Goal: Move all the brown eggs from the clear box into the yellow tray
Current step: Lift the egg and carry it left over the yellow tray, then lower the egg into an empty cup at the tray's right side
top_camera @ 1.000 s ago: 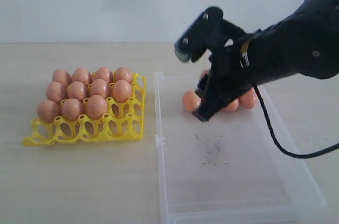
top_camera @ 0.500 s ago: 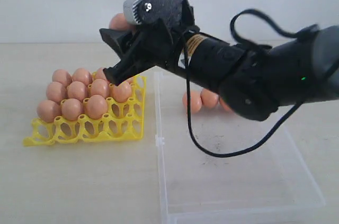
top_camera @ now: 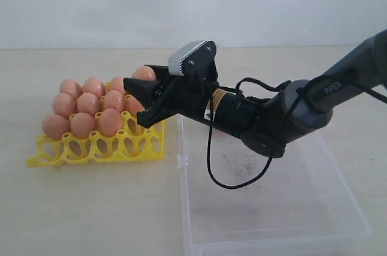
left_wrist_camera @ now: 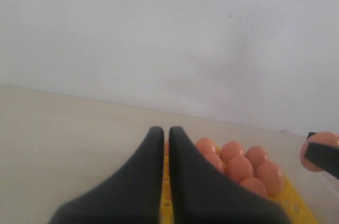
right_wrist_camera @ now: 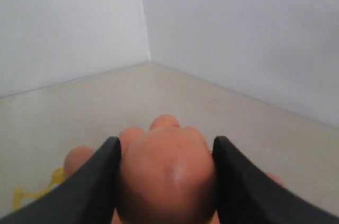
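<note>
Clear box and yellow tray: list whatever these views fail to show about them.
- Exterior view: the right arm covers the far part of the clear box; whatever lies there is hidden.
- Exterior view: the right tool and its egg hide the yellow tray's far corner cups.
- Left wrist view: the shut left tool and the bottom edge cut off much of the tray.

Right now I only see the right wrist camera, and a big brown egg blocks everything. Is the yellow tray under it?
Observer: Yes. The right gripper holds the egg over the yellow tray, at its far side nearest the clear box.
Operator: Which holes are empty?
Observer: The whole front row of cups has no eggs.
Operator: What's the other arm doing?
Observer: The left gripper is shut and empty, facing the tray.
</note>
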You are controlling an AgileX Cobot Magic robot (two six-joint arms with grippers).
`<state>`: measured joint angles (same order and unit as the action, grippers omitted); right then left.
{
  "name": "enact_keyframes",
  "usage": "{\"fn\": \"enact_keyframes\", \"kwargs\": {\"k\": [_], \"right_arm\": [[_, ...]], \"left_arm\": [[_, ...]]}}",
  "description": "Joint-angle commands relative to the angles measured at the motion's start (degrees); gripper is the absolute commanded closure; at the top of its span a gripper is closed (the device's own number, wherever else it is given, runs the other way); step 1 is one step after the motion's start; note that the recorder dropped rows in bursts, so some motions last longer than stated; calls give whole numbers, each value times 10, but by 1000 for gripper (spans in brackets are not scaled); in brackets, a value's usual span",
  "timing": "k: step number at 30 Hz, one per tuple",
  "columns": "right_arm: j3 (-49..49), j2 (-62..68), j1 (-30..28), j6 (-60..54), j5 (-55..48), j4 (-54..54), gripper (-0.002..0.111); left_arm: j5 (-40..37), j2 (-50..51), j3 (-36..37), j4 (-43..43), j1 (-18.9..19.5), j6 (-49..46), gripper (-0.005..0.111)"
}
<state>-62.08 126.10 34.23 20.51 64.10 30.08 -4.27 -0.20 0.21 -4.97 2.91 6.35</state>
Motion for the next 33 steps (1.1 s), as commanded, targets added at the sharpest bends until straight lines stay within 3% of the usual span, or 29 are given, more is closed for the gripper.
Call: {"fn": "enact_keyframes", "kwargs": {"k": [1,6,13,33], "right_arm": [[-42,28,-12,58,5,120,109],[-72,55,-11,89,0,142,109],[-83,61,-11,94,-101,136,109],[-83,61,-11,96,-174,140,109]], "left_arm": [[3,2,-2,0,-2,1,103],[3,2,-2,0,-2,1,103],[3,2,-2,0,-2,1,103],[3,2,-2,0,-2,1,103]]}}
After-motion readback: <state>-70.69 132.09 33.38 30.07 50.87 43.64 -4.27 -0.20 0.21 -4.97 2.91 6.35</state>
